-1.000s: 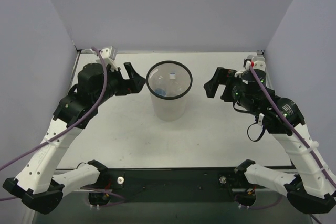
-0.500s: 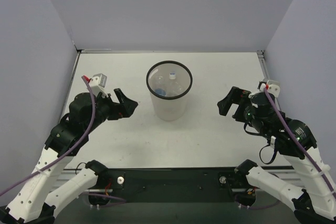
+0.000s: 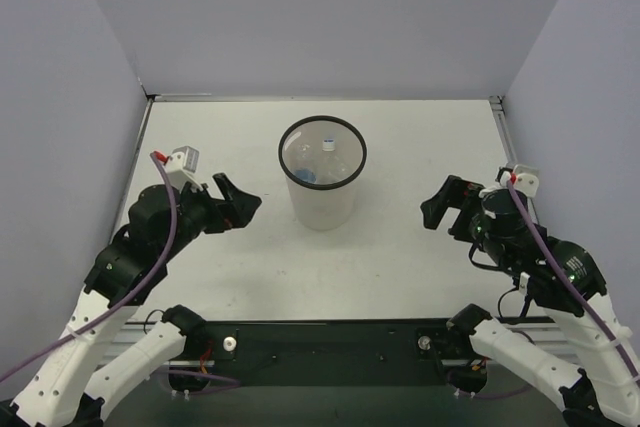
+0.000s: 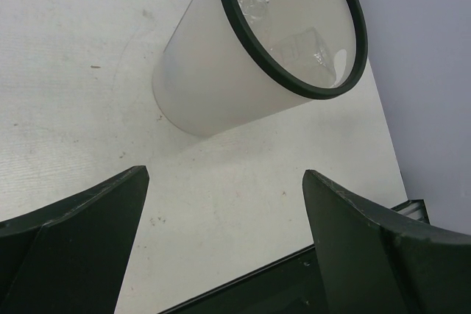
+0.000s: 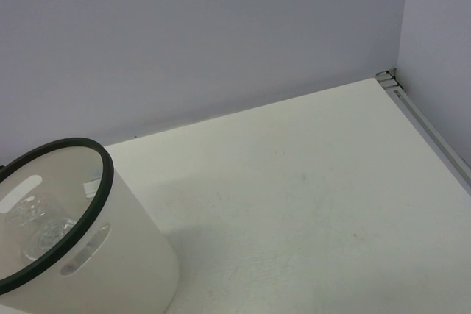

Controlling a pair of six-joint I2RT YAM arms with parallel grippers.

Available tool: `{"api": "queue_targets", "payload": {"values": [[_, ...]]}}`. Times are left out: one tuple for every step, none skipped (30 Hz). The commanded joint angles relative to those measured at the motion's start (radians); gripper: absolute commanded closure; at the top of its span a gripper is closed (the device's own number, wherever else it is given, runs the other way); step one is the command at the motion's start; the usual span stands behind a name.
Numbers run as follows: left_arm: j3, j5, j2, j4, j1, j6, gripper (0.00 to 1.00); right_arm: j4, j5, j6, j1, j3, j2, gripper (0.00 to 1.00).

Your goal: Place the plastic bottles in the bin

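Observation:
The bin, a translucent whitish bucket with a black rim, stands at the table's middle. Clear plastic bottles lie inside it: a white cap and a blue label show through the opening. The bin also shows in the left wrist view with bottles inside, and in the right wrist view with bottles inside. My left gripper is open and empty, left of the bin and apart from it; its gap holds only table. My right gripper is right of the bin, open and empty; its fingers are out of its wrist view.
Grey walls close the table on the left, back and right. A metal rail runs along the right edge. The black base bar lies along the near edge.
Both arms have drawn back from beside the bin's rim toward the near edge and lowered. The bin and the bottles inside have not moved.

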Motion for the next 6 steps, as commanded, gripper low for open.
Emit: {"api": "queue_targets", "payload": {"values": [[-0.004, 0.015, 0.000, 0.075, 0.002, -0.013, 0.03, -0.016, 0.046, -0.013, 0.007, -0.023, -0.006, 0.00], [0.005, 0.015, 0.008, 0.075, 0.002, 0.000, 0.03, -0.016, 0.049, -0.018, 0.009, -0.023, -0.006, 0.00], [0.009, 0.014, 0.011, 0.075, 0.002, 0.008, 0.03, -0.016, 0.052, -0.018, 0.009, -0.027, -0.006, 0.00], [0.012, 0.011, 0.014, 0.075, 0.002, 0.014, 0.02, -0.016, 0.058, -0.016, 0.009, -0.026, 0.000, 0.00], [0.015, 0.009, 0.023, 0.074, 0.002, 0.023, 0.03, -0.014, 0.058, -0.019, 0.009, -0.027, 0.003, 0.00], [0.023, 0.011, 0.028, 0.074, 0.002, 0.028, 0.03, -0.014, 0.060, -0.022, 0.009, -0.021, 0.006, 0.00]]}}
